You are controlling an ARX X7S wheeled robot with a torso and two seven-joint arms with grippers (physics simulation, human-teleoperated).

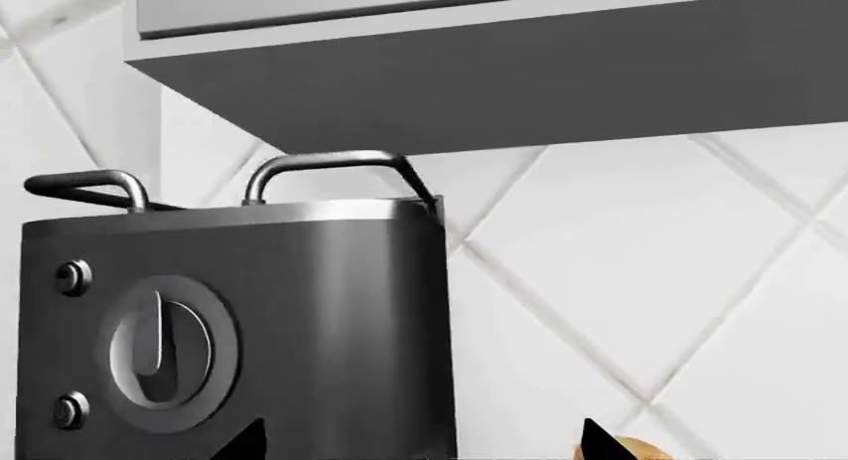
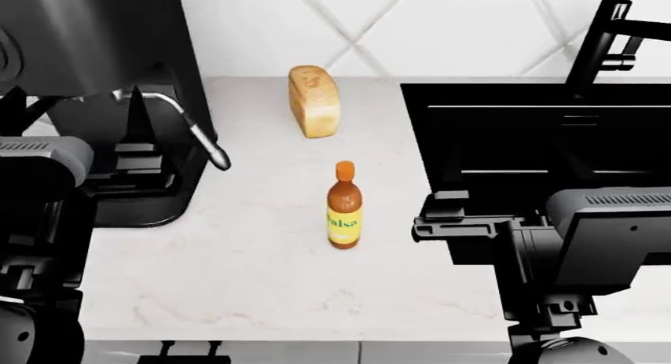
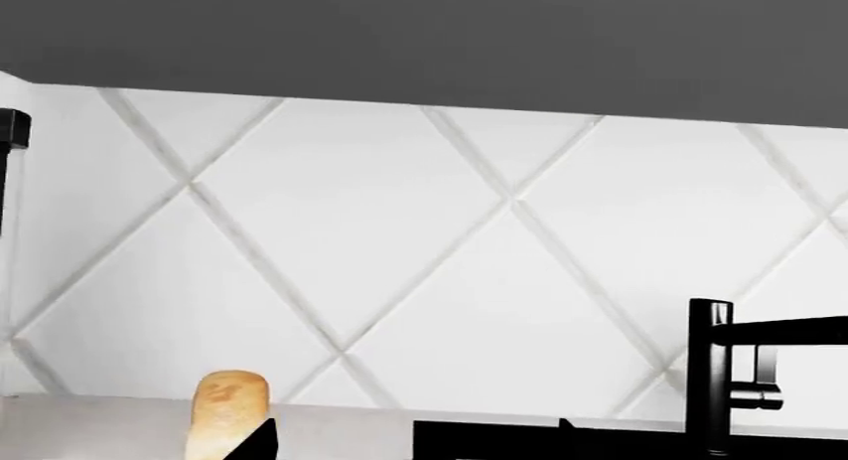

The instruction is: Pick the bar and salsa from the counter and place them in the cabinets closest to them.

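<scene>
We see the salsa (image 2: 344, 207) lying on its side, cap toward the bread loaf (image 2: 313, 101), bare counter (image 2: 241, 277) all around; our grippers are open and empty.

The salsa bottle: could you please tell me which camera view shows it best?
The head view: the salsa bottle lies on its side, whole, on the counter, orange cap and yellow label clear. Neither wrist view shows it; the right wrist view shows only the bread loaf, wall tiles and the faucet.

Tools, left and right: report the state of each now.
Left tool: only two dark fingertips show, spread apart with nothing between them; open.
Right tool: two dark tips at the frame edge, apart and empty; open.
</scene>
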